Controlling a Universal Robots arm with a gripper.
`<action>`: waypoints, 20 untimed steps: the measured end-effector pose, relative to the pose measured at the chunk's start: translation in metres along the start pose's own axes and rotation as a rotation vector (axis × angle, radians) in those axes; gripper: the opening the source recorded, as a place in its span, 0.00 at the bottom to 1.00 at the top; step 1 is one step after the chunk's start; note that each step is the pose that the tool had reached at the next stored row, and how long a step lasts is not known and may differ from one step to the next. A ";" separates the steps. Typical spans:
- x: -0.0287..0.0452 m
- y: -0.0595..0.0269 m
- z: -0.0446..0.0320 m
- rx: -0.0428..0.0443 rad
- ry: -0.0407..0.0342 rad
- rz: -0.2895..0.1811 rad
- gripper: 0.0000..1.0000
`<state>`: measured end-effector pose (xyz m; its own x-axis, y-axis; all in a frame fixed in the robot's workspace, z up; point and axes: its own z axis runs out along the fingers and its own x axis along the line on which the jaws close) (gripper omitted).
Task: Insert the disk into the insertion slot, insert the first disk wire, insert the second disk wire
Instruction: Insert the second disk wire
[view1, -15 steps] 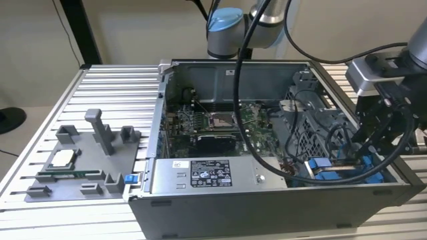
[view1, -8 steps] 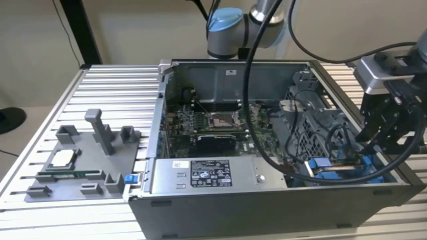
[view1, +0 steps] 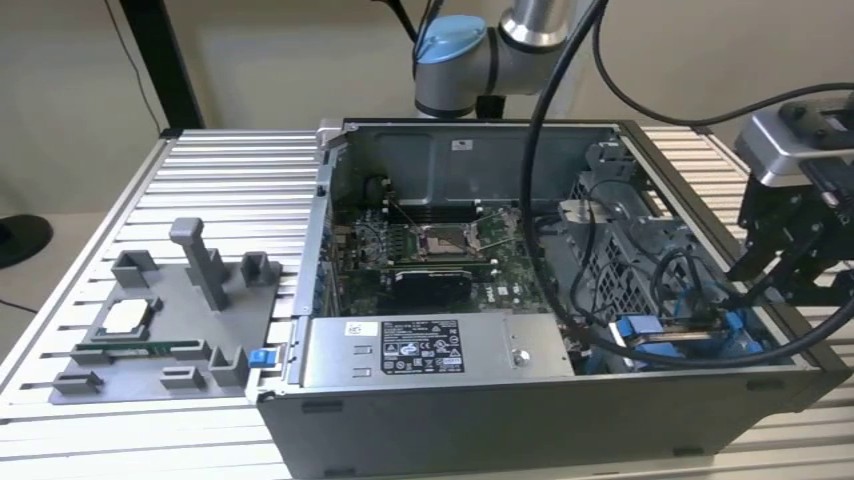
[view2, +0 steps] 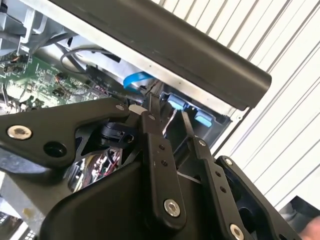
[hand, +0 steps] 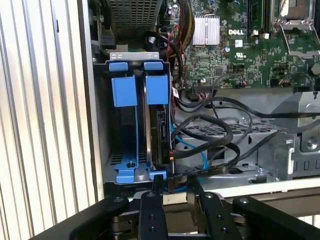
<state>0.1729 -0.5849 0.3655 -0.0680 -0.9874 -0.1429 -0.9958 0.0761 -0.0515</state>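
Note:
The disk (hand: 161, 135) stands edge-on in its blue carrier (hand: 156, 90), seated in the insertion slot (hand: 134, 55), a bay with blue guides and grey metal walls. Beside it, a second bay with a blue guide (hand: 124, 91) holds nothing. In the exterior view the bay (view1: 663, 336) lies at the case's front right corner, and my gripper (view1: 771, 285) hangs just beyond it over the case's side wall. In both wrist views my gripper (hand: 175, 186) (view2: 169, 114) is narrowly shut on a disk wire (view2: 172, 120). Its black lead (hand: 220, 168) trails off toward the drive cage.
Looped black and blue cables (hand: 210, 135) crowd the space between the bay and the motherboard (hand: 240, 55). The grey power supply box (view1: 420, 352) fills the case front. A grey fixture plate (view1: 160, 330) sits on the slatted table at the exterior view's left.

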 end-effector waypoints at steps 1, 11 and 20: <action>-0.0001 -0.0020 0.0001 -0.0012 -0.0012 0.000 1.00; -0.0003 -0.0116 0.0007 -0.0211 -0.0008 0.002 1.00; 0.0008 -0.0202 0.0042 -0.1083 -0.0034 0.015 1.00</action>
<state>0.1932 -0.5866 0.3622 -0.0831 -0.9857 -0.1462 -0.9955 0.0754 0.0578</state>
